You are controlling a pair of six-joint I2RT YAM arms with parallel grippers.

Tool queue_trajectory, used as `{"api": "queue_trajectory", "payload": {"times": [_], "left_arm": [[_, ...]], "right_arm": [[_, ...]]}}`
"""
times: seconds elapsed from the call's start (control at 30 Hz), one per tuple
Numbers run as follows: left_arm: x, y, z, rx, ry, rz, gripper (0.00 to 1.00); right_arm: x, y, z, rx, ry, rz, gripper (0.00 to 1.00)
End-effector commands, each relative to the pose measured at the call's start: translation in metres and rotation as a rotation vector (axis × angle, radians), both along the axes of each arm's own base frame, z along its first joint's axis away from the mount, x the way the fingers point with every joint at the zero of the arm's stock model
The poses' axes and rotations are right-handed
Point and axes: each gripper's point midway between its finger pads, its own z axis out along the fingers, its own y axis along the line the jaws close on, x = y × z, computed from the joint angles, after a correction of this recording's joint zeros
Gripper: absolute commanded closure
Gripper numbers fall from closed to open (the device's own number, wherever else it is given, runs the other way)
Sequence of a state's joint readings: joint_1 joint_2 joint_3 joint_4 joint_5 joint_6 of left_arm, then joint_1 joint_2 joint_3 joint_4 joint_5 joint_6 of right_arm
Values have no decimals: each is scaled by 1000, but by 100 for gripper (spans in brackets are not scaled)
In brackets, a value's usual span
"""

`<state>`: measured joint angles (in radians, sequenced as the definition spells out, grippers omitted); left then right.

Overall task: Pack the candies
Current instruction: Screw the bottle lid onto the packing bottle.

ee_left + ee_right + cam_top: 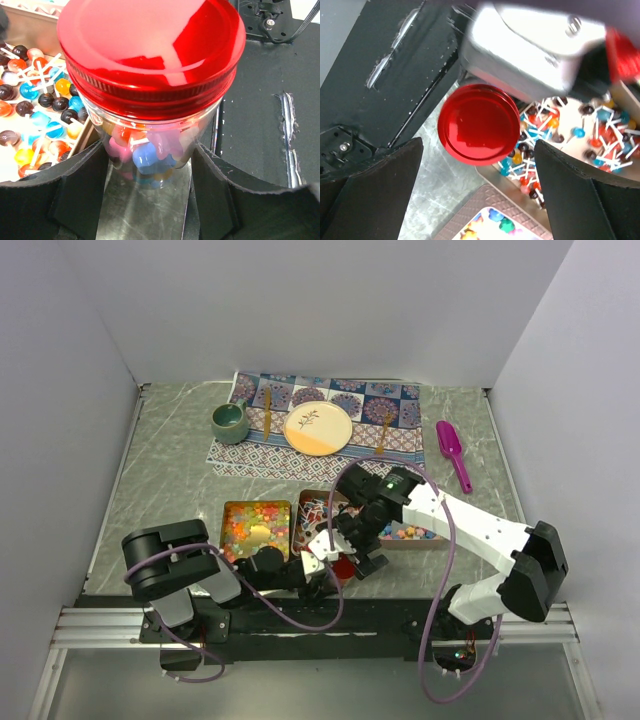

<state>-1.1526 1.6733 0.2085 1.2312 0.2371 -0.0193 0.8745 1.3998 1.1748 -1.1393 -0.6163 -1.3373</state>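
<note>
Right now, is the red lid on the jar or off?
On. The red lid covers the mouth of the jar, candies visible underneath. Screwed tight? Cannot tell.

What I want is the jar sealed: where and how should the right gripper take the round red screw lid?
Probably by the rim of the round red screw lid, from straight above, pinching opposite sides. The clear jar stands upright with the left gripper clamping its body, leaving only the top free.
</note>
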Motion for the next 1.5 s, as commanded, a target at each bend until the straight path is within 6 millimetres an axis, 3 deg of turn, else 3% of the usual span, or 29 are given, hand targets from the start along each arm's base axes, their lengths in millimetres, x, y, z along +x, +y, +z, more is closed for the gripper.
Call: {"api": "queue_trajectory", "payload": {"times": [0.0, 0.23, 0.37, 0.53, 0.87, 1.07, 1.13, 1.2, 1.23, 1.3, 1.33, 1.47], "left_arm": [[10, -6, 3, -8, -22, 35, 99], [13, -6, -3, 19, -49, 36, 99], [15, -6, -8, 38, -49, 40, 99], [14, -7, -11, 51, -41, 37, 99], [19, -6, -12, 61, -52, 64, 99], [18, -6, -12, 68, -58, 65, 99], [18, -6, -13, 70, -55, 65, 99], [17, -7, -13, 72, -52, 61, 99], [17, -6, -15, 81, -49, 59, 99], [16, -7, -16, 82, -41, 53, 99], [15, -8, -16, 81, -38, 49, 99], [16, -8, -17, 82, -34, 53, 99]], "right_arm": [[-6, 10, 2, 33, 13, 75, 4], [-4, 20, 0, 30, 49, 59, 15], [-5, 21, -3, 19, 77, 29, 28], [-6, 17, -8, -2, 89, -36, 37], [-5, 10, -35, -90, 150, -425, 50], [-3, 16, -42, -103, 216, -623, 52], [-2, 17, -43, -100, 228, -658, 50], [-8, 14, -41, -113, 251, -671, 36], [-10, 10, -40, -128, 255, -681, 22], [-9, 2, -31, -129, 228, -678, 14], [-9, -3, -26, -133, 218, -673, 0], [-5, -37, -11, -175, 138, -658, 0]]}}
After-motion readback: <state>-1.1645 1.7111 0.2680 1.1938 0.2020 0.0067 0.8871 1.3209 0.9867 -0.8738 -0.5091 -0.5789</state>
